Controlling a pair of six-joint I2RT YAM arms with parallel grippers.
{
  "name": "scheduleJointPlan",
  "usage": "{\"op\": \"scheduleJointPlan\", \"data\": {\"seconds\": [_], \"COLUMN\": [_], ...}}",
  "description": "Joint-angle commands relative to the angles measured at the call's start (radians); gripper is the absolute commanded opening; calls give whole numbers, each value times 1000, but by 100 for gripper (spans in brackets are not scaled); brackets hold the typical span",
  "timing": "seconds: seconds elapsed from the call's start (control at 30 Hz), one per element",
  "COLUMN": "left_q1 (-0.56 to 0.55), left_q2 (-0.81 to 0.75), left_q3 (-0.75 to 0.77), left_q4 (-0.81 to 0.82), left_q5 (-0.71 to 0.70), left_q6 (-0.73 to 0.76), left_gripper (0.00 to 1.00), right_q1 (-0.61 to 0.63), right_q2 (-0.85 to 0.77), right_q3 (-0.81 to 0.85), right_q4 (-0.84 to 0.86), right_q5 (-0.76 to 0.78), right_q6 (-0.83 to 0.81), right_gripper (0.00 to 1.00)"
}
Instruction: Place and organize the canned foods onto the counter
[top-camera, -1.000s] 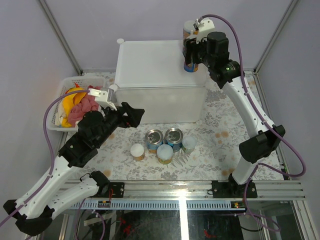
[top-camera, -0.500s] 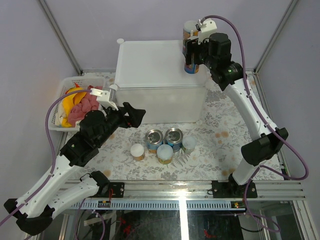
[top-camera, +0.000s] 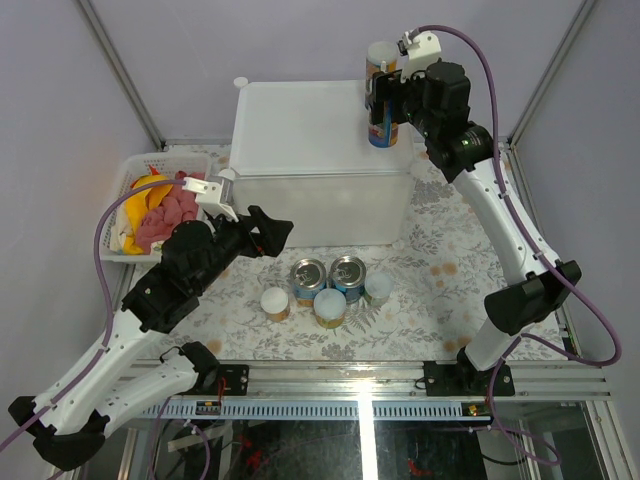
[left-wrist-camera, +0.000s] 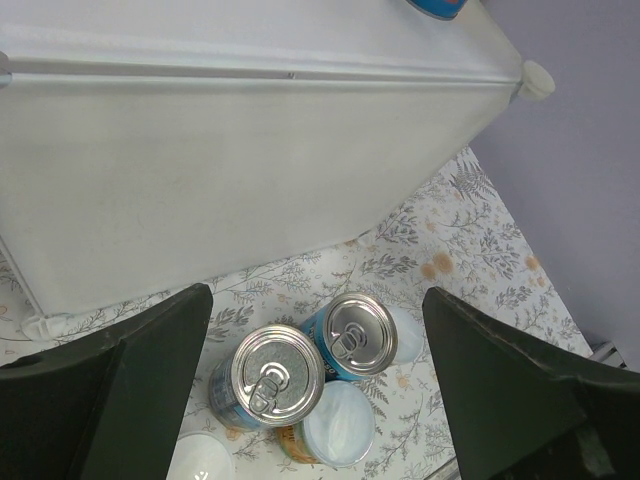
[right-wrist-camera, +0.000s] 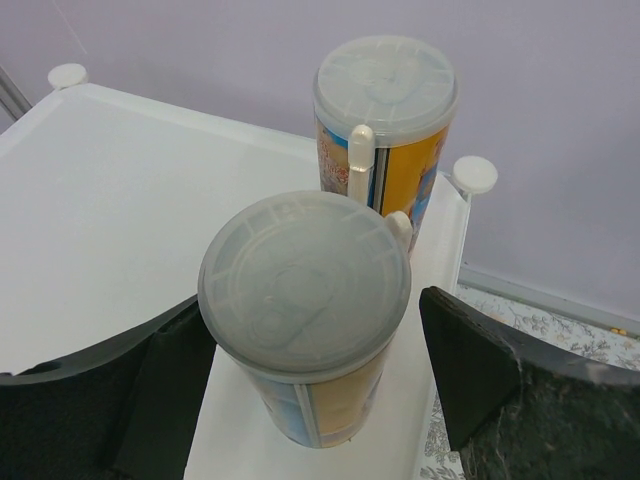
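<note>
Two tall slim canisters stand at the right end of the counter (top-camera: 300, 120), the front one (top-camera: 382, 128) before the back one (top-camera: 380, 58). My right gripper (top-camera: 388, 100) is open, its fingers either side of the front canister (right-wrist-camera: 305, 300) with a gap showing on the right; the back canister (right-wrist-camera: 387, 110) stands behind it. My left gripper (top-camera: 272, 232) is open and empty above two blue steel cans (left-wrist-camera: 277, 375) (left-wrist-camera: 360, 335) and small jars (left-wrist-camera: 338, 423) on the patterned mat. These cans show in the top view (top-camera: 308, 275) (top-camera: 347, 270).
A white mesh basket (top-camera: 132, 170) with a banana and pink cloth sits left of the counter. The counter's front wall (left-wrist-camera: 220, 170) rises just beyond the floor cans. Small jars (top-camera: 275, 302) (top-camera: 377, 290) flank the steel cans. The frame rail runs along the near edge.
My right gripper has shifted up and to the right by the front tall canister, which stays standing on the counter. My left arm has barely moved.
</note>
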Motion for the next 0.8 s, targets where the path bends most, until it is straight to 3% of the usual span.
{"op": "scheduleJointPlan", "data": {"seconds": [0.0,0.77], "left_q1": [-4,-4], "left_q2": [-4,-29], "left_q3": [-10,-16], "left_q4": [47,18], "left_q5": [7,-17], "left_q6": [-6,-16], "left_gripper": [86,88], "right_q1": [-4,-3], "right_q2": [-60,-130], "right_q3": [42,14], "right_q4": [78,201], "right_q5": [-11,13], "right_q6": [10,-74], "right_gripper": [87,88]}}
